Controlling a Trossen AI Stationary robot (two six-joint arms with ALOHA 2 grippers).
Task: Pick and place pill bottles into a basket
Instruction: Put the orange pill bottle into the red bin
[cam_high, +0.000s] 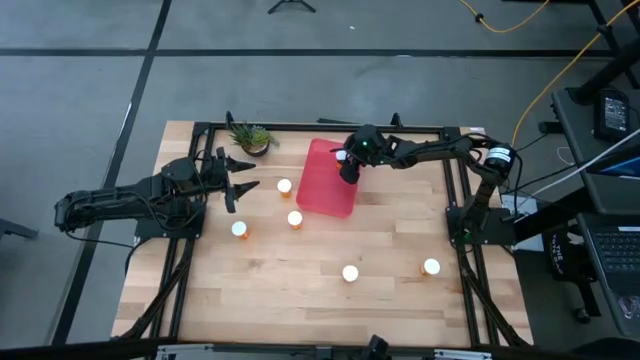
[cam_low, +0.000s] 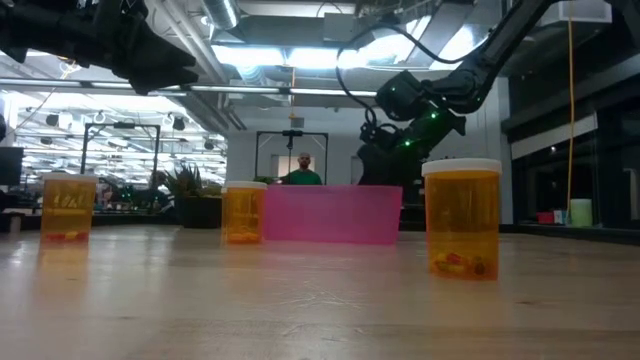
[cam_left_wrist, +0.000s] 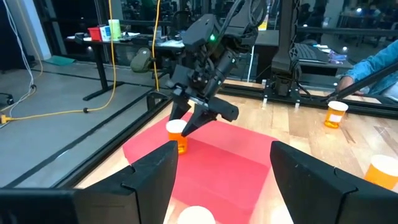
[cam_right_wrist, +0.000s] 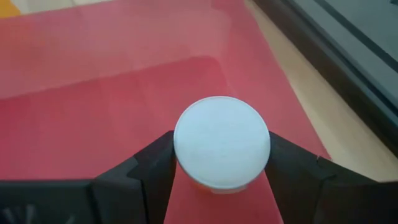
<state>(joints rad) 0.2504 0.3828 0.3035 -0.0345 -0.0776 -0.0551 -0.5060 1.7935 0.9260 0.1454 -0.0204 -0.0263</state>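
Over the red basket, toward its right edge, the right hand grips a pill bottle by its sides, one dark finger pressed on each flank just under the white cap. From the left wrist view that held bottle hangs upright in the hand, just above the basket floor or touching it, I cannot tell which. Five more bottles stand on the wooden worktop: one just left of the basket, one near its lower left corner, one farther left, one near the front middle and one at the front right. The left hand hovers to the left of the basket with its fingers spread apart, holding nothing. A small potted plant sits at the back of the worktop
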